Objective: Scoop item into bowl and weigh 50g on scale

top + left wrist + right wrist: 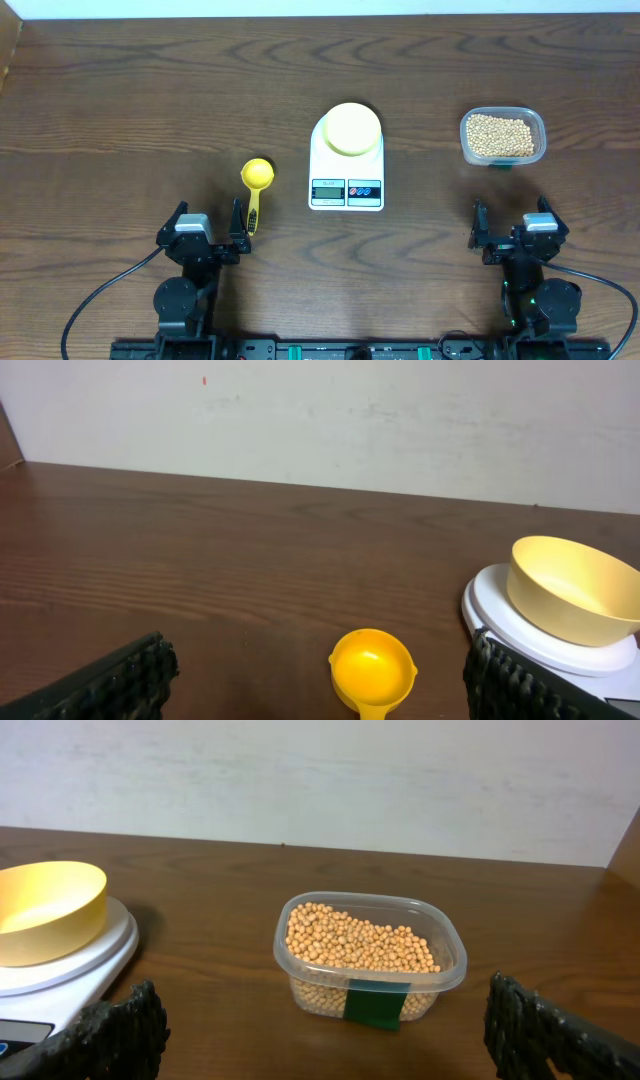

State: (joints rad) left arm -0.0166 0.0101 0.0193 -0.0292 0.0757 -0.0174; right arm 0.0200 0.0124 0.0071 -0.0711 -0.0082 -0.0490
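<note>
Beans (360,942) fill tub (372,901), bowl (350,128) on scale (323,166); left hand (208,216) and right hand (511,215) spread wide

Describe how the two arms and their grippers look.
The left arm and right arm are black, with round joint housings. The left gripper and right gripper each carry a pale grey block on top and two black fingers with ribbed pads. A thin black cable curves away from each arm.

pale-yellow bowl (351,129) empty atop white scale (347,170); tan beans (500,136) well right.
</note>
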